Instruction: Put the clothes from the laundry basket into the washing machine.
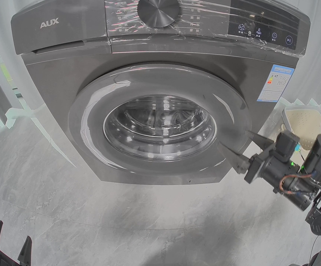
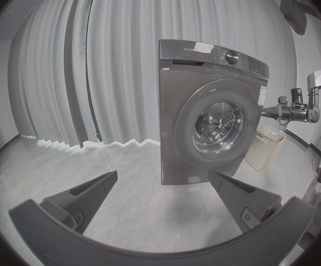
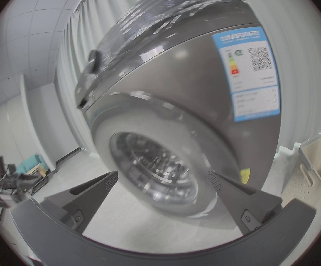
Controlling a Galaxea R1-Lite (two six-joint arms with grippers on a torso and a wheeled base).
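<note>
- Grey metal with a closed front: the washing machine [image 1: 94,67] stands straight ahead of you, its round door [image 1: 159,128] shut and the glass porthole facing you.
- Your right gripper [image 1: 232,137] hangs in front of the washing machine at the right rim of the door, its fingers spread wide. You cannot tell whether a fingertip touches the rim.
- Your left gripper [image 1: 13,230] sits low, well out in front of the washing machine and off toward its left side — fingers spread wide here too.
- The cream laundry basket [image 1: 308,128] stands on the pale floor [image 1: 131,211] just to the right of the washing machine, behind your right gripper — you cannot tell what lies inside it.
</note>
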